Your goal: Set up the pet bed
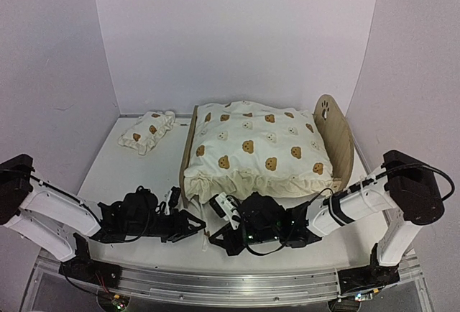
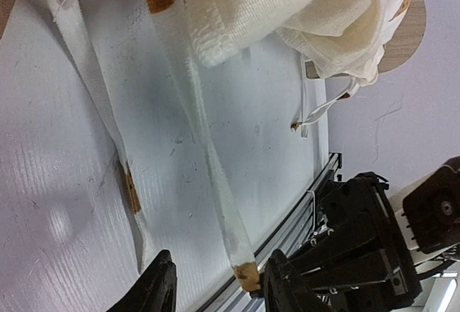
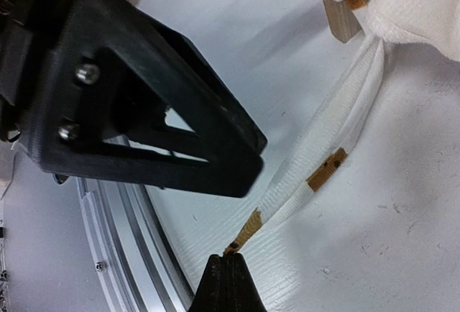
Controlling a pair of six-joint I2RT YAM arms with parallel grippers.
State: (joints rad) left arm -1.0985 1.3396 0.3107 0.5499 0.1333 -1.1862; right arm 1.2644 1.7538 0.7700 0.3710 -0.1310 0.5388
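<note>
The plywood pet bed point(image 1: 336, 139) stands at mid-table with the bear-print cushion point(image 1: 255, 147) lying on it; its striped base is hidden. Two cushion ties point(image 2: 205, 147) trail over the table toward the near edge. My left gripper point(image 1: 188, 224) is open; in the left wrist view point(image 2: 220, 263) one tie's brown end point(image 2: 248, 276) lies between the fingers, next to the right one. My right gripper point(image 1: 214, 239) is shut point(image 3: 228, 265) on the brown tip of a tie point(image 3: 248, 229), low over the table. A bed leg point(image 3: 338, 10) shows in the right wrist view.
The small bear-print pillow point(image 1: 147, 131) lies left of the bed. The two grippers are close together by the bed's near left corner; the left gripper's body point(image 3: 136, 103) takes up the upper left of the right wrist view. The metal rail point(image 1: 215, 283) runs along the table's near edge. White walls stand on three sides.
</note>
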